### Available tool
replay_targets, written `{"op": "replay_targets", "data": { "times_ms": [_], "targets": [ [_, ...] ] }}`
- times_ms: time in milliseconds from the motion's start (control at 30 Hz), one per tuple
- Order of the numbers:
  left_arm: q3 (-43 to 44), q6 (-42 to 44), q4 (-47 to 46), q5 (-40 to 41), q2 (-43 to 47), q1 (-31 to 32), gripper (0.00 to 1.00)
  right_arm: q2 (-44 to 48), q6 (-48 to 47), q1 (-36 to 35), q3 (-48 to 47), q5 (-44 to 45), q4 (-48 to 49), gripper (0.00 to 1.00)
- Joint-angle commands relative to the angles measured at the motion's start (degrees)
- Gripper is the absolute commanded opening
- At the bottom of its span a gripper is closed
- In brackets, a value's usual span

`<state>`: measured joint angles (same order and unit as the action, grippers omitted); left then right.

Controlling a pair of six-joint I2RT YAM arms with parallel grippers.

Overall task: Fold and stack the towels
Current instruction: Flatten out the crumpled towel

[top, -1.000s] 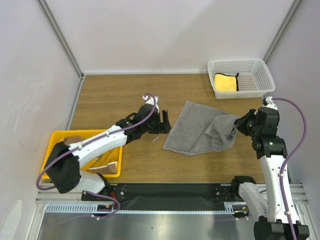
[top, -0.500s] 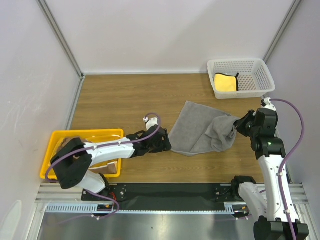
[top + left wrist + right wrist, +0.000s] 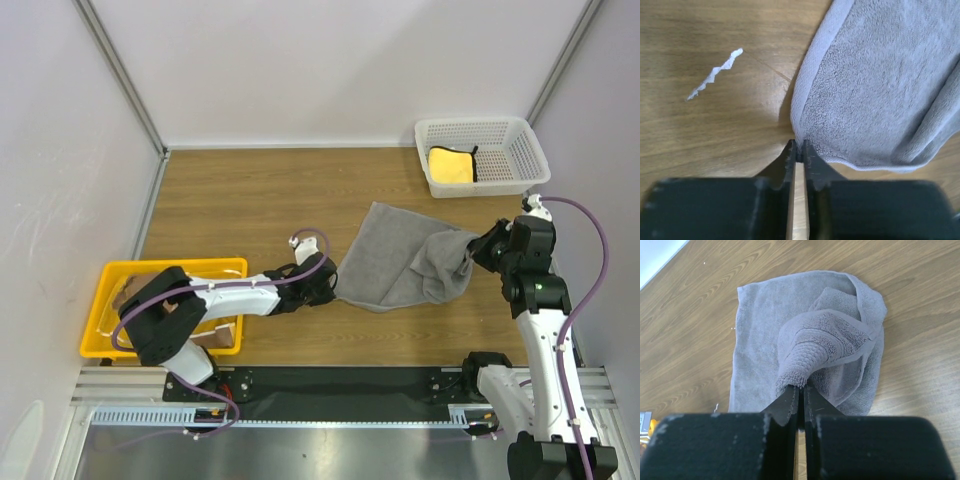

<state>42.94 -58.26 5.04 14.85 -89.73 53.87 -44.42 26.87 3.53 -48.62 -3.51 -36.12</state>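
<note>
Since a second ago the left arm has dropped from mid-table toward me, and its jaws, which were wide apart back then, have closed. So now the left gripper [image 3: 326, 290] is at the 7 o'clock corner of the soft grey terry-cloth towel [image 3: 395, 255]. On the left wrist cam the fingertips [image 3: 790, 152] are pinched right on the hemmed corner, so I'd call that a grab on the cloth.

Right arm hasn't budged. The right gripper [image 3: 478, 250] is clamped on a bunched fold at the towel's 3 o'clock edge. That fold is lifted into a little peak, and the rest lies spread on the brown wooden table [image 3: 230, 200], about centre.

Other stuff, going by the top cam:
- plain yellow cloth towel [image 3: 450, 165], folded, inside the white mesh plastic basket [image 3: 475, 123] at the table's 1 o'clock corner
- yellow plastic tray [image 3: 170, 265] at 8 o'clock, partly under the left arm
- thin white scrap [image 3: 715, 74] on the wood, at about 10 o'clock from the left fingertips on the wrist cam, well apart from the towel
</note>
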Motion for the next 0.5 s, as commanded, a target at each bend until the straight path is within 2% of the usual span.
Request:
{"op": "replay_targets", "data": {
  "times_ms": [0, 133, 233, 367, 467],
  "targets": [
    [1.62, 1.65, -1.26, 3.60, 1.75, -1.04, 0.00, -0.14, -0.68, 0.25, -1.74, -0.97, 3.07, 0.00],
    [1.62, 7.45, -0.12, 5.10, 9.20, -5.17, 0.00, -0.57, -0.42, 0.25, -3.84, -2.82, 5.09, 0.00],
    [2.15, 12.19, 2.94, 7.38, 18.08, -8.68, 0.00, -2.15, -0.94, 0.25, -7.62, -4.22, 6.23, 0.00],
    [7.05, 19.04, 8.92, 12.04, 30.11, -12.90, 0.00, -4.61, -2.17, 0.25, -13.15, -9.21, 10.09, 0.00],
    [12.67, 22.82, 13.41, 14.06, 33.30, -17.12, 0.00, -8.90, -2.88, 0.25, -18.32, -13.26, 15.36, 0.00]
  ]
}}
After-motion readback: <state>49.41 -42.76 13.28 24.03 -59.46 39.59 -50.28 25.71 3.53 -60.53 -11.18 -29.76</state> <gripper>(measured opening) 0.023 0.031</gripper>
